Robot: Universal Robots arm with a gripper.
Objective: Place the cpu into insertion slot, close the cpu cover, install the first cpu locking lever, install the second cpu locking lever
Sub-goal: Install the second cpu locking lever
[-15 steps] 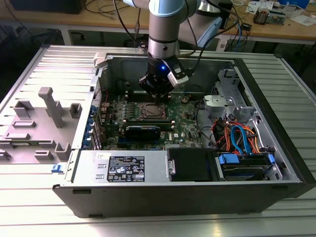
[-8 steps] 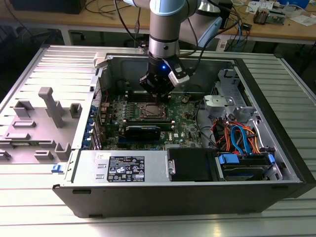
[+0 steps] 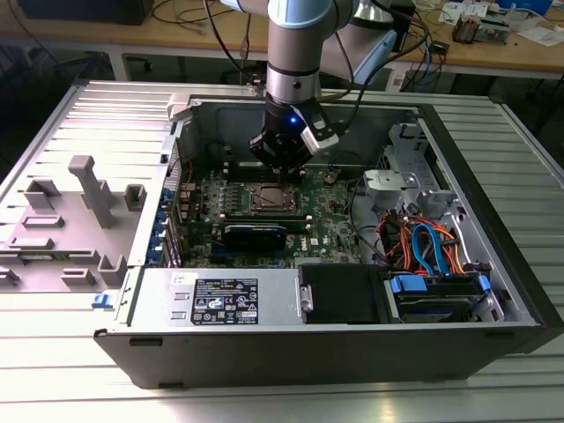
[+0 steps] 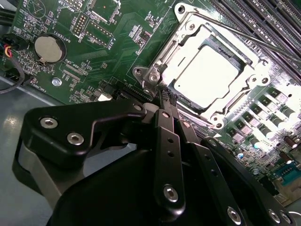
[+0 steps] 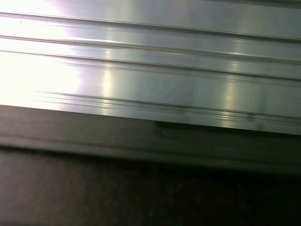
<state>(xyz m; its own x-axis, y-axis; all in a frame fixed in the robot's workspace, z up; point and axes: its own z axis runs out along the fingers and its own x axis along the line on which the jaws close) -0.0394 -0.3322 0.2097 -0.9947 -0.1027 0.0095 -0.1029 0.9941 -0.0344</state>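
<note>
One open computer case (image 3: 264, 357) lies on its side on the ribbed metal worktop (image 3: 70, 388), and it's packed. A green motherboard (image 3: 330, 220) covers its floor, with a long black card (image 3: 254, 234) lying over it. A silver power supply (image 3: 220, 300) with a black label runs along the wall nearest the exterior camera. A knot of orange and blue cables (image 3: 432, 247) fills the drive corner at the exterior view's right.

Outside the case, at the exterior view's left, a grey moulded insert (image 3: 79, 211) sits on the worktop, well apart from the action. The arm (image 3: 295, 53) reaches straight down into the case, with the jaws right at the socket near the middle of the motherboard.

Over to the second wrist view, and there's the cpu (image 4: 204, 77), seated flat in the socket, a pale square glaring bright under the light. The cpu cover (image 4: 255, 70) is down over it, its silvery frame lying around the chip's edges and the chip showing through the open middle. A thin metal rod (image 4: 235, 29) runs along one side of the frame.

The jaws are drawn together, tips meeting at the socket's corner just beside the cover. Whether they pinch anything thin there, I can't tell. A round coin battery (image 4: 48, 49) sits on the motherboard, well apart from the socket. The first wrist view looks at ribbed silvery metal (image 5: 150, 66) over a dark band.
</note>
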